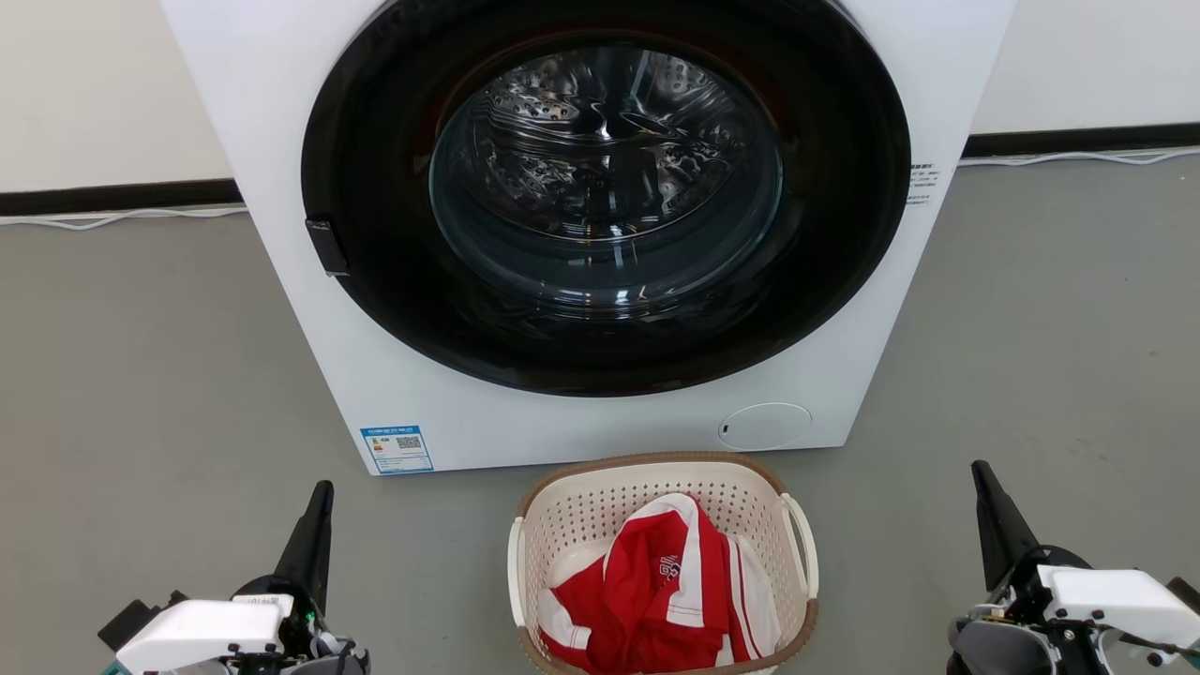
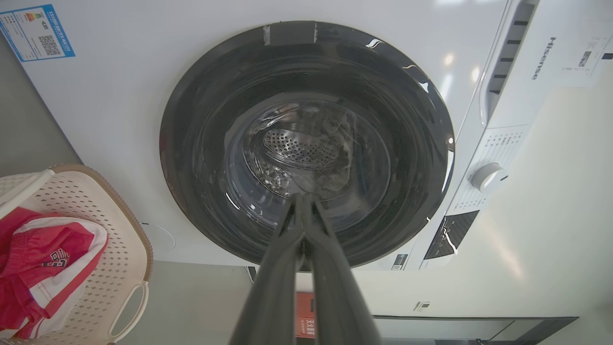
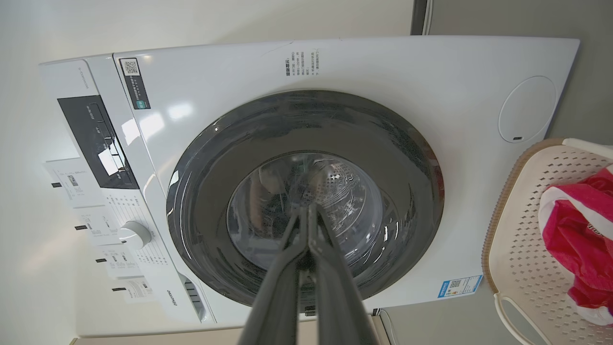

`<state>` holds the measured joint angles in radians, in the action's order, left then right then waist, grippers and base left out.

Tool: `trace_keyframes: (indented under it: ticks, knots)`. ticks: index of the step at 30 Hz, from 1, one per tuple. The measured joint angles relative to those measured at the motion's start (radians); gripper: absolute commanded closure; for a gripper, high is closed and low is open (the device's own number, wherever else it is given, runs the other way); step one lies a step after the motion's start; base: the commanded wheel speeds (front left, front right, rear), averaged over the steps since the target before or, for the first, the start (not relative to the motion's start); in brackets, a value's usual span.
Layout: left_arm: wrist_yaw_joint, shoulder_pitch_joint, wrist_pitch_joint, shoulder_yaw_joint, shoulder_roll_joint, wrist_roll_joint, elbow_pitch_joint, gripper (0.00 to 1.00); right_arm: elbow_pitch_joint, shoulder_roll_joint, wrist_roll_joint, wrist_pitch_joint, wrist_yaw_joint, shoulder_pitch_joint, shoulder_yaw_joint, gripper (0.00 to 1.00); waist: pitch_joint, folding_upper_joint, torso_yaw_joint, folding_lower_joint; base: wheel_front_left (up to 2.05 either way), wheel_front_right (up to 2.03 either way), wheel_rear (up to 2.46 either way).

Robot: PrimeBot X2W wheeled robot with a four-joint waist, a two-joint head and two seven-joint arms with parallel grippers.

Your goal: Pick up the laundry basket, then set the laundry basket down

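Where the white front-loading washing machine [image 1: 281,112] meets the grey floor [image 1: 141,375], a small laundry basket [image 1: 581,511] stands upright just in front of the machine's base, below its round dark glass door [image 1: 600,206]. Whether the basket's far edge touches the machine's front panel cannot be told.

The basket is cream-white plastic and rounded-rectangular, with walls pierced by rows of small holes. A brown band [image 1: 656,458] runs around its rim. A white loop handle [image 1: 515,562] stands on the side towards the machine's left corner, and a second white loop handle [image 1: 802,544] on the opposite side. Inside lies a crumpled red garment with white stripes [image 1: 666,581], piled against the near half and leaving the wall nearest the machine bare.

The left gripper [image 1: 322,497] hangs over the floor in front of the machine's left corner, near the blue label [image 1: 397,449] stuck there, well apart from the basket. Its two long dark fingers are pressed together, with nothing between them. The right gripper [image 1: 981,476] is out past the machine's right corner, also well apart from the basket, its fingers likewise closed tip to tip and empty. Both point towards the machine.
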<state>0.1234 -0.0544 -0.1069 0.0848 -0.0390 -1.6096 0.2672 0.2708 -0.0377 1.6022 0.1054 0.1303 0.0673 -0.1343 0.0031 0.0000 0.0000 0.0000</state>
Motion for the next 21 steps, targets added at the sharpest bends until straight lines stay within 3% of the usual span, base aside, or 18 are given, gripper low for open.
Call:
trace_keyframes:
  ticks: [1,2,21]
  knots:
    - [0.0,0.0,0.0,0.0,0.0,0.0,0.0,1.0,0.0,0.0,0.0,0.0,0.0,0.0,0.0,1.0,0.0,0.0,0.0,0.0,0.0,0.0,0.0]
    - [0.0,0.001,0.0,0.0,0.0,0.0,0.002,0.0,0.002,0.001,0.0,0.0,0.0,-0.001,0.0,0.0,0.0,0.0,0.0,0.0001,0.0,0.0,0.0]
    - [-0.002,0.046,0.046,-0.024,0.009,0.036,0.043,0.0,0.025,0.01,-0.064,-0.039,0.0,-0.046,0.015,0.0,0.0,0.0,0.001,0.0002,0.0,0.0,0.0]
